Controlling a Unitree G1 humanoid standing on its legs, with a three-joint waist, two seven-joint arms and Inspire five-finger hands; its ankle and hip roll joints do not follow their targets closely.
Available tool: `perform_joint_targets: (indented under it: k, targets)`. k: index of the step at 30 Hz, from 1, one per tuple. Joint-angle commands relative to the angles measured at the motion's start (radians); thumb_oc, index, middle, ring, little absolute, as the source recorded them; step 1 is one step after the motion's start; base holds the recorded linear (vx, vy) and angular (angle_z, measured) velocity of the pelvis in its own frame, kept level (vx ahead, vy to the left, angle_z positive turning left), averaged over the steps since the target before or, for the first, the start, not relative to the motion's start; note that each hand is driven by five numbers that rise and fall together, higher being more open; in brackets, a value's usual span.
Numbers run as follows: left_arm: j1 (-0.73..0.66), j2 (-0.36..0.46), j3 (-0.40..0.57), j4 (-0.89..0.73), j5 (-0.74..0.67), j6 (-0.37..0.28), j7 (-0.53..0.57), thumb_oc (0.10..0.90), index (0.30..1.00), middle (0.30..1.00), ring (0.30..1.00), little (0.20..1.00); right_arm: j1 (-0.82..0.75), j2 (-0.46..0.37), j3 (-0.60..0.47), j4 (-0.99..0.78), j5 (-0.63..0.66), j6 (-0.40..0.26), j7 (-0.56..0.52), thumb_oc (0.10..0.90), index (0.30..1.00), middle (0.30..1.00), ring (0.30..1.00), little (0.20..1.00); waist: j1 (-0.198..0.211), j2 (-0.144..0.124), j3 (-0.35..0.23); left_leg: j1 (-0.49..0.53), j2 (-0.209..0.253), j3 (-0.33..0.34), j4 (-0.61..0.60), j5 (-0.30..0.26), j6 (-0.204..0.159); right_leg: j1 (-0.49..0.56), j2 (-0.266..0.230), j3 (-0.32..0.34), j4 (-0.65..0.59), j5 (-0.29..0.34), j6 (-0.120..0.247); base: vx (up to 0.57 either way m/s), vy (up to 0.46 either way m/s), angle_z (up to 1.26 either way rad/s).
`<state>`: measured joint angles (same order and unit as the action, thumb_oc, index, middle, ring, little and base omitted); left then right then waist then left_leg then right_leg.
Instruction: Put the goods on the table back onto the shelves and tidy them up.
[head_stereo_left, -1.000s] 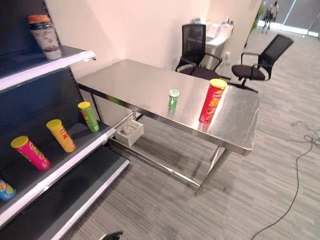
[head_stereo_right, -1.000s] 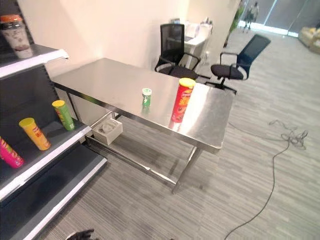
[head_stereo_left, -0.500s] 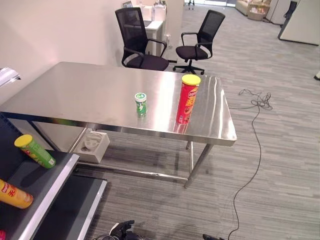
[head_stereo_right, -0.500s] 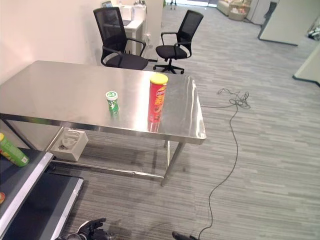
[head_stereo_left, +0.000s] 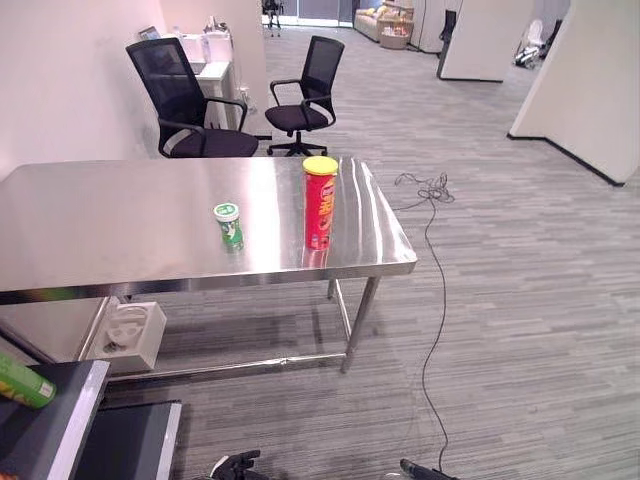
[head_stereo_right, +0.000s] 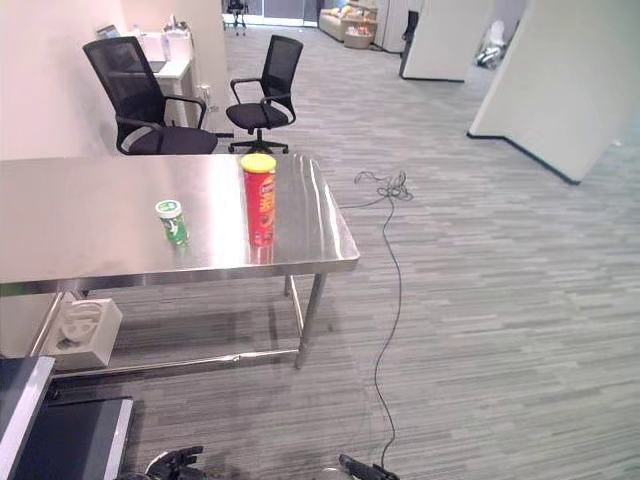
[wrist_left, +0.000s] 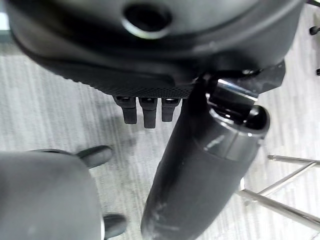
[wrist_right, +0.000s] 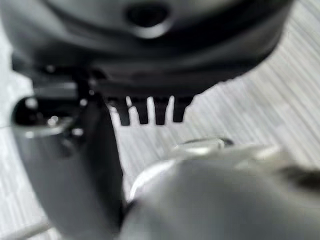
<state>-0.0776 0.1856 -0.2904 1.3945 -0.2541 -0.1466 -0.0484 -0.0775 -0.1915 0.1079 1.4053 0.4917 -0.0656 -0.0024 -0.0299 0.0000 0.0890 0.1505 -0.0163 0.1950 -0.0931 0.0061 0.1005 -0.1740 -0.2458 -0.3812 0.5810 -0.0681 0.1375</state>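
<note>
my left hand (wrist_left: 145, 107) and right hand (wrist_right: 150, 110) hang low with fingers straight, holding nothing; well ahead on the steel table (head_stereo_left: 120, 230) stand the red can (head_stereo_left: 320, 203) and small green cup (head_stereo_left: 229, 224)

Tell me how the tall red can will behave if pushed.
The red can stands tall and narrow, so a high push would probably tip it. Being round, it would likely roll on the smooth steel table, perhaps toward the nearby edge.
</note>
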Motion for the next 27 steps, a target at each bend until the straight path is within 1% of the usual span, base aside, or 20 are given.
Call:
perform_joint_targets:
  k: [1, 3, 4, 5, 6, 7, 9, 10, 11, 12, 15, 16, 17, 18, 19, 20, 21, 24, 26, 27]
  targets:
    - [0.043, -0.026, 0.018, 0.061, 0.034, 0.002, -0.006, 0.8, 0.9, 0.9, 0.9, 0.9, 0.01, 0.003, 0.049, -0.005, -0.062, -0.019, -0.005, 0.8, 0.9, 0.9, 0.9, 0.9, 0.018, 0.019, -0.038, -0.082, 0.031, -0.045, 0.006, -0.023, -0.095, 0.078, -0.001, -0.018, -0.303, 0.112, -0.005, 0.14, -0.218, -0.6]
    - [0.036, -0.023, 0.029, 0.066, 0.031, 0.001, -0.003, 0.8, 0.9, 0.9, 0.9, 0.9, 0.008, 0.004, 0.049, -0.023, -0.046, -0.018, -0.005, 0.8, 0.9, 0.9, 0.9, 0.9, 0.013, 0.009, -0.038, -0.067, 0.041, -0.045, 0.006, -0.038, -0.111, 0.051, -0.003, 0.02, -0.446, 0.174, 0.016, 0.19, -0.213, -0.76]
    - [0.032, -0.02, 0.037, 0.065, 0.028, 0.0, 0.0, 0.8, 0.9, 0.9, 0.9, 0.9, 0.009, 0.006, 0.044, -0.027, -0.038, -0.015, -0.003, 0.8, 0.9, 0.9, 0.9, 0.9, 0.009, 0.006, -0.039, -0.062, 0.049, -0.044, 0.006, -0.043, -0.12, 0.036, -0.021, 0.02, -0.499, 0.211, 0.036, 0.26, -0.244, -0.41]
    - [0.021, -0.018, 0.03, 0.056, 0.041, -0.003, 0.007, 0.8, 0.9, 0.9, 0.9, 0.9, 0.011, 0.004, 0.043, -0.024, -0.042, -0.006, 0.005, 0.8, 0.9, 0.9, 0.9, 0.9, 0.005, -0.001, -0.037, -0.037, 0.065, -0.041, 0.006, -0.061, -0.137, 0.055, -0.045, 0.006, -0.56, 0.234, 0.052, 0.27, -0.244, -0.1]
    - [0.019, -0.015, 0.026, 0.056, 0.05, -0.007, 0.014, 0.8, 0.9, 0.9, 0.9, 0.9, 0.017, 0.009, 0.046, -0.018, -0.049, -0.006, 0.003, 0.8, 0.9, 0.9, 0.9, 0.9, 0.008, -0.014, -0.043, -0.028, 0.064, -0.047, 0.006, -0.07, -0.143, 0.073, -0.039, 0.006, -0.578, 0.234, 0.051, 0.2, -0.173, 0.1]
    - [0.019, -0.015, 0.025, 0.056, 0.05, -0.007, 0.015, 0.8, 0.9, 0.9, 0.9, 0.9, 0.018, 0.009, 0.046, -0.018, -0.049, -0.006, 0.003, 0.8, 0.9, 0.9, 0.9, 0.9, 0.008, -0.014, -0.043, -0.027, 0.064, -0.047, 0.006, -0.07, -0.143, 0.075, -0.038, 0.005, -0.579, 0.234, 0.051, 0.15, -0.137, 0.06]
    - [0.016, -0.015, 0.023, 0.048, 0.047, -0.009, 0.016, 0.8, 0.9, 0.9, 0.9, 0.9, 0.023, 0.01, 0.051, -0.006, -0.054, -0.008, 0.001, 0.8, 0.9, 0.9, 0.9, 0.9, 0.014, -0.026, -0.064, -0.026, 0.084, -0.052, 0.006, -0.064, -0.16, 0.093, -0.02, -0.009, -0.589, 0.236, 0.05, 0.22, -0.218, 0.38]
    - [0.02, -0.021, 0.021, 0.042, 0.043, -0.015, 0.021, 0.8, 0.9, 0.9, 0.9, 0.9, 0.019, 0.007, 0.058, -0.003, -0.06, -0.016, -0.003, 0.8, 0.9, 0.9, 0.9, 0.9, 0.024, -0.024, -0.082, -0.017, 0.122, -0.057, 0.006, -0.062, -0.182, 0.116, 0.006, -0.04, -0.599, 0.225, 0.045, 0.41, -0.503, 0.64]
    - [0.011, -0.029, -0.015, 0.031, 0.064, -0.017, 0.029, 0.8, 0.9, 0.9, 0.9, 0.9, -0.015, -0.015, 0.092, -0.015, -0.079, -0.031, -0.014, 0.8, 0.9, 0.9, 0.9, 0.9, 0.043, -0.028, -0.08, -0.04, 0.19, -0.06, 0.099, -0.044, -0.219, 0.159, 0.065, -0.055, -0.638, 0.182, 0.008, 0.34, -0.437, 0.53]
    - [0.011, -0.029, -0.015, 0.031, 0.064, -0.017, 0.029, 0.8, 0.9, 0.9, 0.9, 0.9, -0.015, -0.015, 0.092, -0.015, -0.079, -0.031, -0.014, 0.8, 0.9, 0.9, 0.9, 0.9, 0.042, -0.028, -0.081, -0.042, 0.191, -0.061, 0.102, -0.046, -0.22, 0.159, 0.066, -0.056, -0.639, 0.182, 0.007, 0.21, -0.328, 0.28]
    - [-0.016, -0.025, -0.039, -0.003, 0.075, -0.019, 0.043, 0.8, 0.9, 0.9, 0.9, 0.9, -0.038, -0.031, 0.117, -0.032, -0.092, -0.038, -0.025, 0.8, 0.9, 0.9, 0.9, 0.9, 0.062, -0.047, -0.056, -0.122, 0.196, -0.057, 0.251, -0.01, -0.231, 0.193, 0.073, -0.088, -0.668, 0.162, -0.015, 0.04, -0.119, -0.07]
    - [-0.031, -0.015, -0.025, -0.028, 0.035, -0.023, 0.049, 0.8, 0.9, 0.9, 0.9, 0.9, -0.044, -0.039, 0.132, -0.036, -0.096, -0.036, -0.027, 0.8, 0.9, 0.9, 0.9, 0.9, 0.081, -0.057, -0.04, -0.172, 0.168, -0.055, 0.269, -0.018, -0.219, 0.202, 0.067, -0.099, -0.668, 0.144, -0.019, 0.03, -0.073, 0.07]
    - [-0.031, -0.014, -0.025, -0.029, 0.035, -0.023, 0.049, 0.8, 0.9, 0.9, 0.9, 0.9, -0.044, -0.039, 0.132, -0.036, -0.096, -0.036, -0.027, 0.8, 0.9, 0.9, 0.9, 0.9, 0.08, -0.057, -0.041, -0.174, 0.167, -0.056, 0.27, -0.019, -0.219, 0.202, 0.066, -0.099, -0.668, 0.144, -0.019, 0.1, -0.044, 0.2]
    - [-0.03, -0.015, 0.002, -0.022, -0.006, -0.022, 0.046, 0.8, 0.9, 0.9, 0.9, 0.9, -0.042, -0.04, 0.141, -0.034, -0.105, -0.032, -0.021, 0.8, 0.9, 0.9, 0.9, 0.9, 0.094, -0.063, -0.041, -0.208, 0.138, -0.046, 0.219, -0.035, -0.203, 0.207, 0.067, -0.103, -0.668, 0.131, -0.019, 0.11, 0.007, 0.29]
    - [-0.028, -0.017, 0.012, -0.012, -0.017, -0.019, 0.046, 0.8, 0.9, 0.9, 0.9, 0.9, -0.043, -0.039, 0.144, -0.034, -0.109, -0.03, -0.019, 0.8, 0.9, 0.9, 0.9, 0.9, 0.099, -0.062, -0.043, -0.217, 0.136, -0.042, 0.191, -0.023, -0.202, 0.208, 0.071, -0.102, -0.668, 0.126, -0.019, 0.15, 0.025, 0.26]
    - [-0.022, -0.019, 0.029, 0.0, -0.032, -0.019, 0.047, 0.8, 0.9, 0.9, 0.9, 0.9, -0.042, -0.037, 0.149, -0.034, -0.112, -0.031, -0.02, 0.8, 0.9, 0.9, 0.9, 0.9, 0.107, -0.058, -0.044, -0.235, 0.137, -0.045, 0.156, 0.01, -0.205, 0.211, 0.078, -0.096, -0.668, 0.117, -0.018, 0.16, 0.07, 0.35]
    - [-0.017, -0.022, 0.048, 0.007, -0.06, -0.023, 0.048, 0.8, 0.9, 0.9, 0.9, 0.9, -0.041, -0.033, 0.153, -0.044, -0.106, -0.035, -0.022, 0.8, 0.9, 0.9, 0.9, 0.9, 0.124, -0.051, -0.041, -0.272, 0.145, -0.066, 0.082, 0.082, -0.216, 0.227, 0.094, -0.079, -0.668, 0.1, -0.02, 0.12, 0.056, 0.29]
    - [-0.019, -0.02, 0.054, 0.008, -0.069, -0.027, 0.049, 0.8, 0.9, 0.9, 0.9, 0.9, -0.038, -0.032, 0.155, -0.058, -0.102, -0.039, -0.022, 0.8, 0.9, 0.9, 0.9, 0.9, 0.129, -0.049, -0.035, -0.282, 0.15, -0.078, 0.046, 0.105, -0.222, 0.235, 0.099, -0.071, -0.668, 0.091, -0.022, 0.06, 0.024, -0.17]
    - [-0.019, -0.02, 0.054, 0.008, -0.069, -0.027, 0.049, 0.8, 0.9, 0.9, 0.9, 0.9, -0.038, -0.032, 0.155, -0.058, -0.102, -0.039, -0.022, 0.8, 0.9, 0.9, 0.9, 0.9, 0.129, -0.049, -0.035, -0.282, 0.15, -0.078, 0.046, 0.105, -0.222, 0.235, 0.099, -0.071, -0.668, 0.091, -0.022, 0.08, 0.055, -0.2]
    - [-0.016, -0.019, 0.062, 0.003, -0.078, -0.031, 0.056, 0.8, 0.9, 0.9, 0.9, 0.9, -0.033, -0.03, 0.17, -0.105, -0.111, -0.05, -0.026, 0.8, 0.9, 0.9, 0.9, 0.9, 0.127, -0.038, -0.027, -0.311, 0.197, -0.088, 0.011, 0.142, -0.234, 0.255, 0.113, -0.051, -0.668, 0.068, -0.026, 0.27, 0.226, 0.04]
